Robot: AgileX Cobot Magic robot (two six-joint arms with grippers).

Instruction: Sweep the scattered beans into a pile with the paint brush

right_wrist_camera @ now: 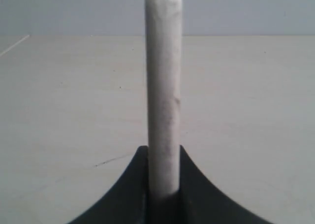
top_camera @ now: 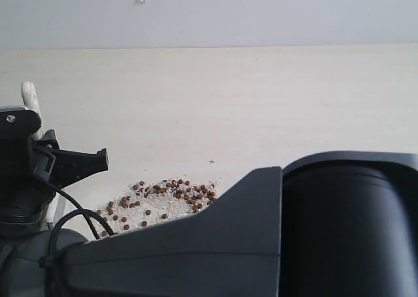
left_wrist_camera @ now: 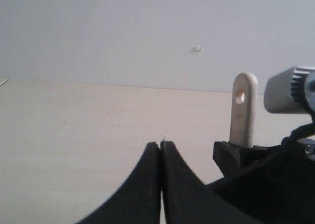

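Beans (top_camera: 163, 196) seemingly still scattered | right gripper (right_wrist_camera: 162, 152) pinching paint brush (right_wrist_camera: 163, 86) — left gripper (left_wrist_camera: 161, 145) pressed together

Nothing readable here tbh. No lettering, labels, brand names or numbers to make out in any of the three views.

The paint brush (right_wrist_camera: 163, 86) handle is pale cream, faintly smudged grey, in the black right gripper (right_wrist_camera: 162, 151). Near it, reddish-brown beans (top_camera: 166, 194) speckle whitish grains (top_camera: 130, 202) on a pale beige, finely grained table (top_camera: 274, 101).
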